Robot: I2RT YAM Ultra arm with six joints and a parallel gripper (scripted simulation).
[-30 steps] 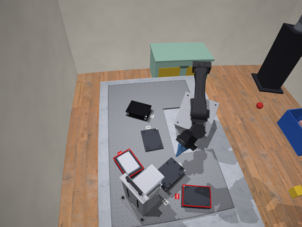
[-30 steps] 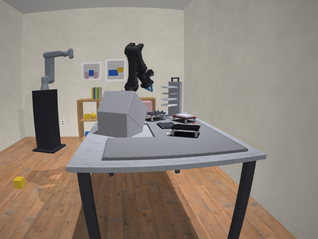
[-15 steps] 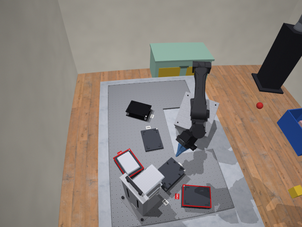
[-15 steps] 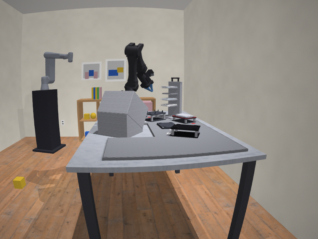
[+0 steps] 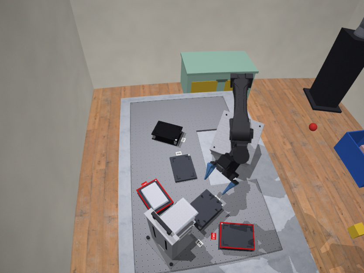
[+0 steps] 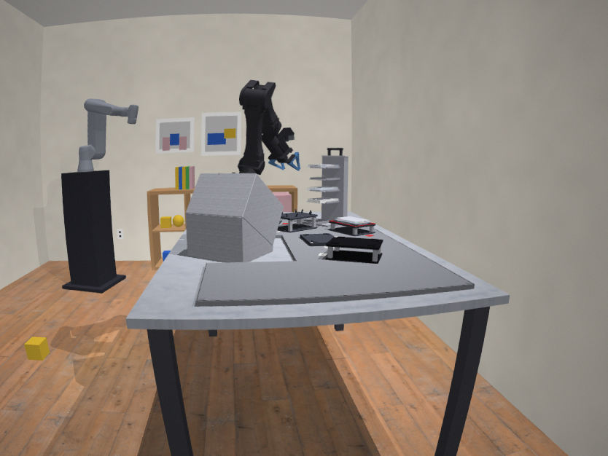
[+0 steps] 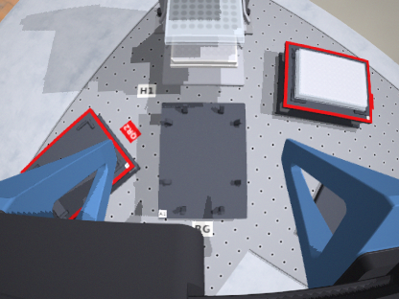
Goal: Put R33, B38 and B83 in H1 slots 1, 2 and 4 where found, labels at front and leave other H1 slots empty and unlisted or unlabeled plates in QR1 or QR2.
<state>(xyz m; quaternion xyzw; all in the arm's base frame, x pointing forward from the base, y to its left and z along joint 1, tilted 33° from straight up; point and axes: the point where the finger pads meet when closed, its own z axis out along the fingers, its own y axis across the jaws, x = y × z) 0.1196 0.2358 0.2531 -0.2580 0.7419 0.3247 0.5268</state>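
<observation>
The plate hotel H1 (image 5: 164, 237) (image 6: 335, 183) stands at the table's near left end, with plates on its shelves. In the wrist view no label can be read on the top plate's front. A clear welled plate (image 7: 203, 14) below it sticks out at the front, and another plate (image 7: 203, 56) lies under that one. A white plate (image 5: 155, 195) (image 6: 352, 221) (image 7: 329, 80) sits in one red-framed quarantine nest. The other quarantine nest (image 5: 237, 236) (image 7: 67, 142) is empty. My gripper (image 5: 216, 184) (image 6: 286, 164) (image 7: 199, 149) is open and empty, high above the RG nest (image 5: 206, 208) (image 7: 203, 155).
A flat dark nest (image 5: 183, 168) lies mid-table, and a raised black nest (image 5: 167, 132) (image 6: 354, 243) stands further back. The arm's grey base block (image 6: 228, 223) stands to the right. A green cabinet (image 5: 216, 70) stands behind the table.
</observation>
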